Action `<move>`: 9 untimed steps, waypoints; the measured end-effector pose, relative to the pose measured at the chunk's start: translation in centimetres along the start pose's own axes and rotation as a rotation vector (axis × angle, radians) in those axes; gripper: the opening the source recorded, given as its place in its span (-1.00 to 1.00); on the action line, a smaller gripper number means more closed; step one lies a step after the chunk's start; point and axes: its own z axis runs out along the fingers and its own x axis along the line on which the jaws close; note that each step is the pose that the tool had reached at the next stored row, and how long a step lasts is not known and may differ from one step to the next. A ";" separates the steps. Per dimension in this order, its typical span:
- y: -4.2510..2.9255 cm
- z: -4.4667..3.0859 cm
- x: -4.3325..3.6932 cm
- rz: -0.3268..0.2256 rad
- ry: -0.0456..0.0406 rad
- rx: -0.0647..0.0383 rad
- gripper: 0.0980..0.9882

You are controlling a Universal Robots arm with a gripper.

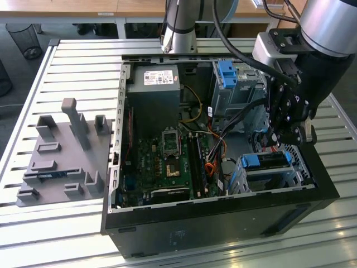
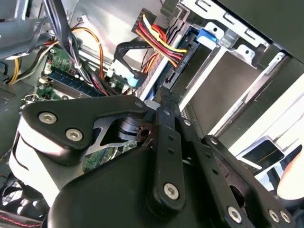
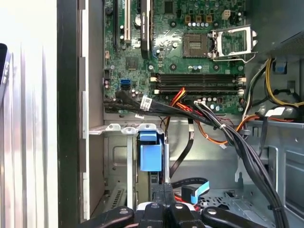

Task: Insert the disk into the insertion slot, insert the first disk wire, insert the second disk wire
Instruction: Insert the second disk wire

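Silver-grey hard drive in a bright blue plastic frame (image 1: pixel 266 162) sits in the low perforated silver metal cage (image 1: pixel 290 177). I judge the disk step done and the wire step in hand. The tool (image 1: pixel 277 140) hovers just above the drive's end, near a black plug with red and yellow leads (image 2: pixel 175 66). I cannot tell its opening or hold. Seating a plug calls for square alignment, since the cables crowd close.

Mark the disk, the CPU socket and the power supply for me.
the disk (image 1: pixel 262 161): exterior view, its blue frame.
CPU socket (image 3: pixel 196 45): first wrist view, centre of the bare socket.
power supply (image 1: pixel 152 97): exterior view, grey casing below its label.
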 end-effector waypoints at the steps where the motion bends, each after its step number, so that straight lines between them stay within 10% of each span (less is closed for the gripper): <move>1: 0.01 -0.07 -0.12 0.000 0.0001 -0.001 -0.98; 9: 0.04 -0.30 -1.59 -0.001 0.0008 -0.027 -0.98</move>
